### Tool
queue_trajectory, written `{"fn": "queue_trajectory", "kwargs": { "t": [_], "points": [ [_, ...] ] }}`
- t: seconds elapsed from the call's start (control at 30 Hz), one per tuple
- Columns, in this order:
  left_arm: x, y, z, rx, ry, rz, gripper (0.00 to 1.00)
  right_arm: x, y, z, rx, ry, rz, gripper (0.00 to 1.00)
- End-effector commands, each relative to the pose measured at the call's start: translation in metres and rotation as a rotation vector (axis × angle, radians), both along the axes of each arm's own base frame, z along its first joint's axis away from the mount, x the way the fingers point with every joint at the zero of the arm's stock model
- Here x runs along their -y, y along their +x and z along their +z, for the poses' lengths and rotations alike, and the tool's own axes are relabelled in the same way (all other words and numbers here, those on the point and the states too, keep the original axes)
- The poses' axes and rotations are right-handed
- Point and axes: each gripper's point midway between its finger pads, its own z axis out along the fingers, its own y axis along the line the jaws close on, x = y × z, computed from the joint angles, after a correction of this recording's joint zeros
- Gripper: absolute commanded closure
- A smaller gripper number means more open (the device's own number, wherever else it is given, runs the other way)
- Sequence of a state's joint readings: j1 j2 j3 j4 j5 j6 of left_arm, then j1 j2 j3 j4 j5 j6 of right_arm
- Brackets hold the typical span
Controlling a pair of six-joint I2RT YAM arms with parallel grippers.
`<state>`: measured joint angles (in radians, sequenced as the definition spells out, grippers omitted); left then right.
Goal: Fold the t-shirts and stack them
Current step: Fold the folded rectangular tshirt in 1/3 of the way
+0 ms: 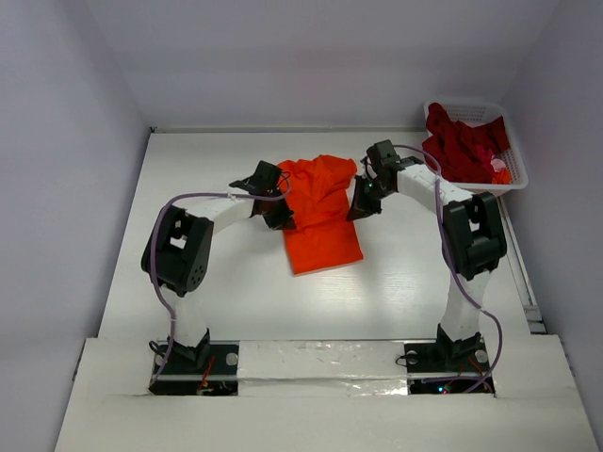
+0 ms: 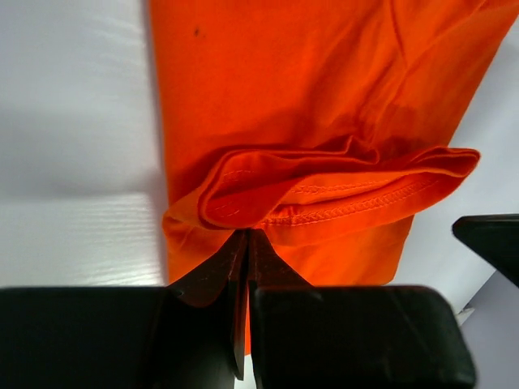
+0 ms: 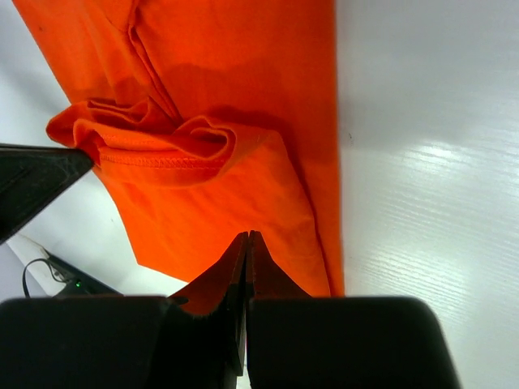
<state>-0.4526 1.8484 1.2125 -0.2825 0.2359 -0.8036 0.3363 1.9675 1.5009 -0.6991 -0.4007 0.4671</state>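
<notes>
On the white table [image 1: 217, 282], we see the left gripper [image 2: 246, 237] fully closed, pinching the left edge of the orange t-shirt [image 1: 320, 221]. The right gripper [image 3: 246, 237] is fully closed above its right edge. The shirt lies mid-table, its long axis running far to near, with the far end bunched. Darker red t-shirts [image 1: 462, 141] fill the basket [image 1: 516, 181] at far right.

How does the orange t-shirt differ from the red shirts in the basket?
The orange t-shirt lies partly folded on the table; the red shirts sit crumpled in a heap in the white basket. The left gripper pinches the orange t-shirt's edge; nothing touches the red shirts. Both are soft cloth.
</notes>
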Motion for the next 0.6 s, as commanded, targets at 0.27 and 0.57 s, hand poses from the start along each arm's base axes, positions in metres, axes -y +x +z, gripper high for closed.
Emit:
{"fn": "queue_trajectory", "kwargs": {
  "t": [0.27, 0.57],
  "points": [
    [0.010, 0.038, 0.013, 0.053, -0.003, 0.024, 1.00, -0.006, -0.002, 0.022, 0.064, 0.034, 0.029, 1.00],
    [-0.034, 0.088, 0.020, 0.080, 0.037, 0.134, 1.00, -0.011, -0.011, 0.021, 0.058, 0.034, 0.044, 1.00]
  ]
}}
